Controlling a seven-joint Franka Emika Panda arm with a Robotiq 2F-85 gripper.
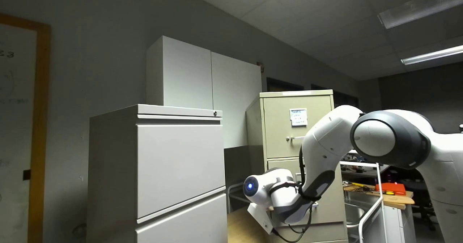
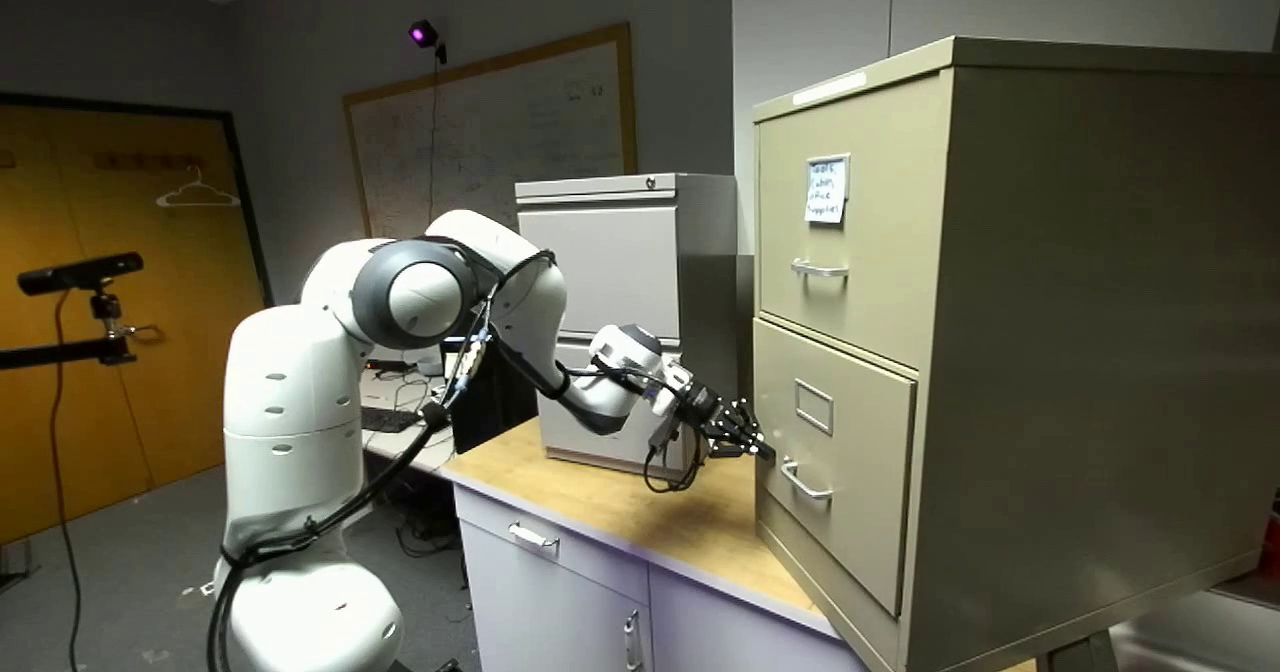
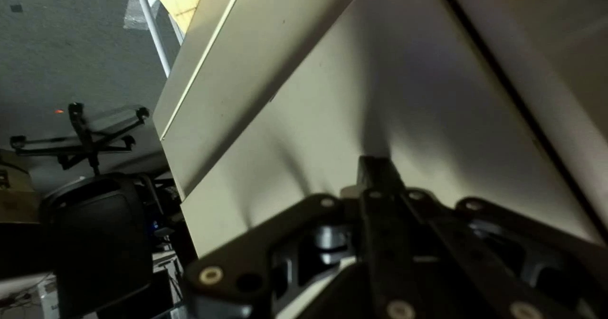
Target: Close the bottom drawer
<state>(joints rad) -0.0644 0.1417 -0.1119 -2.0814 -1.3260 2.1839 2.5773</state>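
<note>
Grey painted wall (image 2: 680, 102) stands beyond the beige filing cabinet (image 2: 1050, 332), with a wood-framed whiteboard (image 2: 500, 117) on it well apart from the cabinet. Facing the cabinet, the white arm (image 2: 425, 292) rises upright from its base, folds over at the elbow, drops along the forearm, and tilts at the wrist so that the end effector (image 3: 378, 173) slants down to the cabinet's lower front. Its black fingers (image 3: 377, 179) are drawn together with nothing between them. Their tip reaches the bottom drawer (image 2: 855, 462); whether it touches, I cannot tell.

That drawer lies directly below the cabinet's upper one, its front standing slightly proud of the frame: a flat rectangle of painted metal with a bent metal handle (image 2: 808, 492) and a small rectangular label frame (image 2: 814, 407). Near the cabinet, a boxy pale grey drawer unit (image 2: 600, 272) with flat fronts rests on the bench (image 2: 580, 492), whose wood-toned top runs up to the cabinet's base.
</note>
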